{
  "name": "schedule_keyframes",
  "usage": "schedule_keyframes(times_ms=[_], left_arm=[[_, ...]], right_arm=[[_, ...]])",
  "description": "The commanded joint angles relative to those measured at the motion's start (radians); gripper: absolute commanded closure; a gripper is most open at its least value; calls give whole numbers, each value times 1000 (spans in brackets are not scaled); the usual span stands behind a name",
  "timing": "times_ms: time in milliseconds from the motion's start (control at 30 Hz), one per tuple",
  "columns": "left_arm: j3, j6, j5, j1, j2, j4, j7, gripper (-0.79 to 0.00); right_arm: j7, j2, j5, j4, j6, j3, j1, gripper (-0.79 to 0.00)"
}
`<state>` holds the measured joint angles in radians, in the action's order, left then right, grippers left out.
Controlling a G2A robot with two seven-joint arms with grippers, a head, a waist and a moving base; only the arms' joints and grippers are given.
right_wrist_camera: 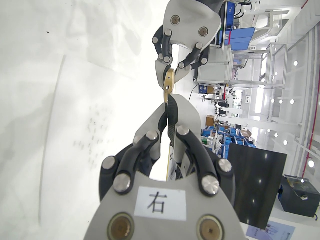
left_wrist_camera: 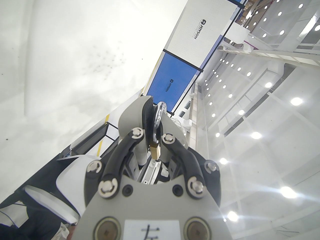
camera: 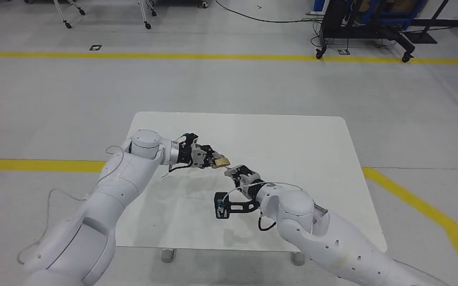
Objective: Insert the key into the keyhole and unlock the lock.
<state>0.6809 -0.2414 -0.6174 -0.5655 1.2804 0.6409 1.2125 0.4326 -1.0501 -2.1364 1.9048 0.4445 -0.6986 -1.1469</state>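
With the lock [right_wrist_camera: 169, 78] clamped in the left gripper's [left_wrist_camera: 156, 116] fingers [left_wrist_camera: 130, 119] and the key [right_wrist_camera: 165, 97] in the right gripper's [right_wrist_camera: 167, 104], the key should be kept square to the keyhole [right_wrist_camera: 168, 87] while pushed home.

I count one brass lock [camera: 221, 162] and one key [right_wrist_camera: 165, 97], both held over the middle of the table [camera: 308, 143]. There are two grippers: the left gripper [camera: 206, 156] is closed on the lock, and the right gripper [camera: 237, 174] is closed on the key. There is one table.
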Motion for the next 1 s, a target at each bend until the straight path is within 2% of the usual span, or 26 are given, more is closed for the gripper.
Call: schedule_keyframes(times_ms=[0,667,967], left_arm=[[1,-2,3,0,2,-1,1,0],[17,-10,20,3,22,-28,22,0],[28,-3,25,5,28,-41,37,0]], right_arm=[[12,-5,-5,-5,1,4,3,0],[136,-72,-42,-35,-21,42,15,0],[113,-99,11,-74,-14,30,29,0]])
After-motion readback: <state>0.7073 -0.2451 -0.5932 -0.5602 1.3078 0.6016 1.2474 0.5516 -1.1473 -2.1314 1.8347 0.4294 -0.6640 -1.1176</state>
